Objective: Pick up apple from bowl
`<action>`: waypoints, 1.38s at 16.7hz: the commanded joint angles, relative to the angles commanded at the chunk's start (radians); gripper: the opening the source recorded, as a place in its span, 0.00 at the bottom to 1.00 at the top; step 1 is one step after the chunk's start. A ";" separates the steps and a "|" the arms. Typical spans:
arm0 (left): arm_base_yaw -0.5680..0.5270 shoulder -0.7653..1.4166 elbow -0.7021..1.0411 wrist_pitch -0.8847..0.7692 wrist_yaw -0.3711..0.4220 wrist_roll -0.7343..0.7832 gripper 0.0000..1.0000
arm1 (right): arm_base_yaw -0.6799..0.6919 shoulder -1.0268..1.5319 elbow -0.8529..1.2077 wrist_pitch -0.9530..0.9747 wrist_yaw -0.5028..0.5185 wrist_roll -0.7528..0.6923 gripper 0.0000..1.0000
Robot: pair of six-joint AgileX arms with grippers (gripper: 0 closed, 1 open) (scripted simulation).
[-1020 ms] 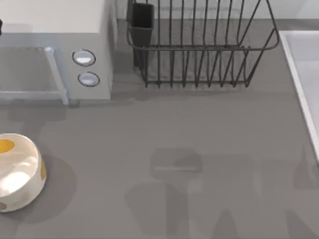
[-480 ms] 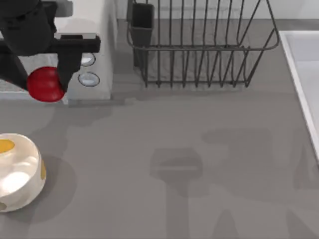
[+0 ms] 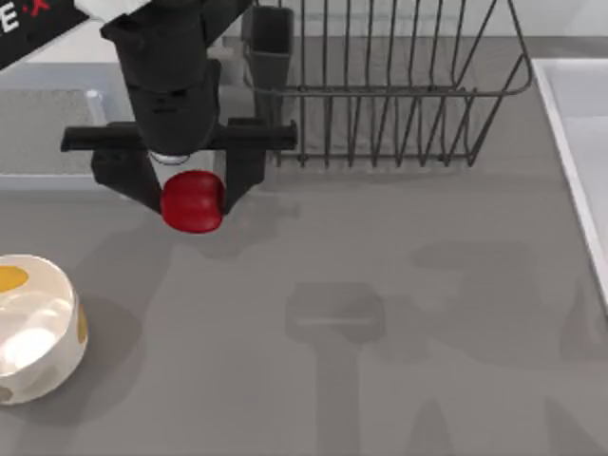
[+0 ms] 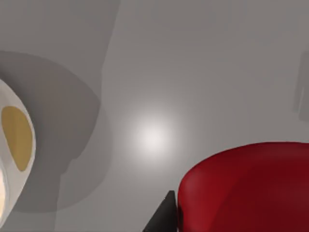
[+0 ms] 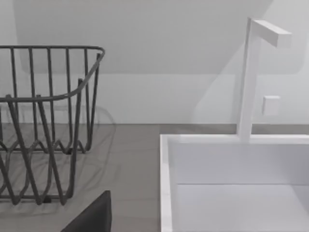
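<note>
Top view: left tool [image 3: 193, 195] hangs above the counter [image 3: 399, 285], closed on the apple [image 3: 193, 201], which sits pinched between its two fingers, well apart from the bowl [image 3: 59, 356] at the left edge. Judged: pickup essentially done; next calls only for keeping the grip firm. Right tool: state untellable.

Matte black left tool [image 3: 193, 185], white-lettered arm.
</note>
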 joint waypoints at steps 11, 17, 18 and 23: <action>0.004 0.044 -0.318 0.372 0.000 0.005 0.00 | 0.000 0.000 0.000 0.000 0.000 0.000 1.00; 0.004 0.055 -0.364 0.419 0.000 0.005 0.00 | 0.000 0.000 0.000 0.000 0.000 0.000 1.00; 0.004 0.055 -0.364 0.419 0.000 0.005 0.08 | 0.000 0.000 0.000 0.000 0.000 0.000 1.00; 0.004 0.055 -0.364 0.419 0.000 0.005 0.45 | 0.000 0.000 0.000 0.000 0.000 0.000 1.00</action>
